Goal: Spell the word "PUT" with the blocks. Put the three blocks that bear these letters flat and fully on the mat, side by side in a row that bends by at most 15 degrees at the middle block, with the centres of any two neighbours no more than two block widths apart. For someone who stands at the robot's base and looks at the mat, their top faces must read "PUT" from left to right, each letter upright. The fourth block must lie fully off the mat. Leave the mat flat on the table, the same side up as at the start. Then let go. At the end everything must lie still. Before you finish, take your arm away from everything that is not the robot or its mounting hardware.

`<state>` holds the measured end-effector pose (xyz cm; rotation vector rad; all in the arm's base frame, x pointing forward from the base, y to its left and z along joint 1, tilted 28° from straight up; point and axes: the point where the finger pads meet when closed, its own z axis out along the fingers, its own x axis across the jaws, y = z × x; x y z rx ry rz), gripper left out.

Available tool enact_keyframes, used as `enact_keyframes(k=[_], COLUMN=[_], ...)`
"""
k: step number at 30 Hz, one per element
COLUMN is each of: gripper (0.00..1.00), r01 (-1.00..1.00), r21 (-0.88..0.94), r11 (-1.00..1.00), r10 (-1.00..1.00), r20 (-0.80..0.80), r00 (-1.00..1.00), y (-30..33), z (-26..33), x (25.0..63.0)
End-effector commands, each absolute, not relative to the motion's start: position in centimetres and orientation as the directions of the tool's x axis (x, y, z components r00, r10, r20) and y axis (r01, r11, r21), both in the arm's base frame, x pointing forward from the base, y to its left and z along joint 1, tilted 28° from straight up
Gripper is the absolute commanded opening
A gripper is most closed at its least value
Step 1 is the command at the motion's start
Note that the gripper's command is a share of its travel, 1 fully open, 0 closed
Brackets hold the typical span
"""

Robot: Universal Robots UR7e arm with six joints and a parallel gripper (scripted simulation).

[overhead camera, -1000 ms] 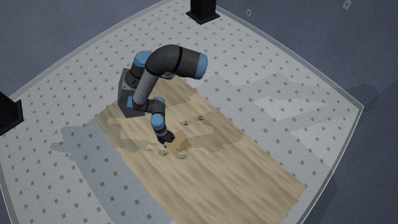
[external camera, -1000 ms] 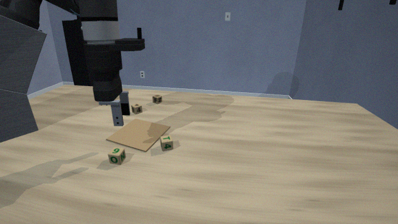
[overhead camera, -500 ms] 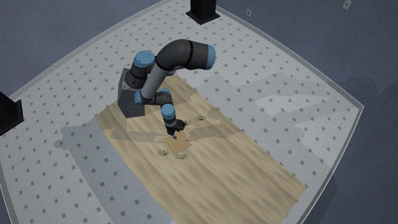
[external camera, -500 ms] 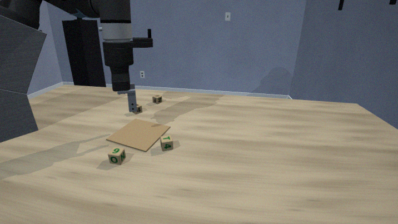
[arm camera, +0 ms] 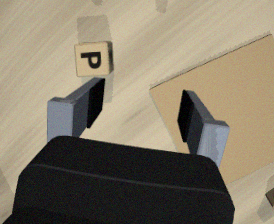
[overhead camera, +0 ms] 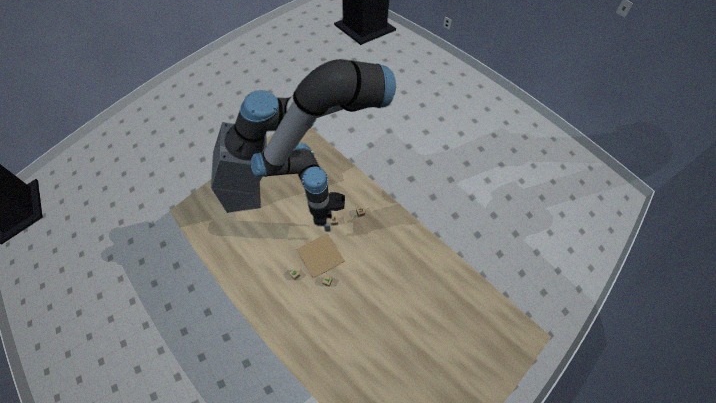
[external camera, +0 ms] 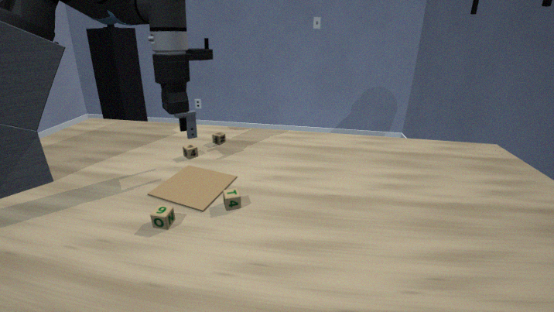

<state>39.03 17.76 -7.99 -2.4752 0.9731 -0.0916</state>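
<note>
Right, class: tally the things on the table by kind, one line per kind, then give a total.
Letter blocks: 4
Mats: 1
Total: 5

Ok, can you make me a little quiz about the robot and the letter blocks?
1. True or false: the gripper is holding a block.
2. Which letter is on top of the block just ahead of the gripper in the wrist view? A) P B) Z C) K
3. How many blocks lie on the mat?

Key
1. False; it is open, with nothing between the fingers.
2. A.
3. None; all four are on the table around it.
</note>
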Motion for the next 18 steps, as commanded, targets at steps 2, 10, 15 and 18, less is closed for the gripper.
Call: enact_keyframes(k=[2, 10, 15, 18], gripper=[1.00, 1.00, 1.00, 1.00], r01=[-0.531, -0.480, -0.480, -0.480], r21=[-0.470, -0.477, -0.477, -0.477], r11=[-0.705, -0.737, -0.737, -0.736], r10=[-0.578, -0.534, -0.534, -0.535], r20=[-0.052, -0.024, -0.025, -0.024], r00=[0.814, 0.845, 0.845, 0.845], y=[20.4, 21.7, 21.7, 21.7], z=[-6.9, -6.3, -6.3, -6.3], x=[37.1, 36.0, 36.0, 36.1])
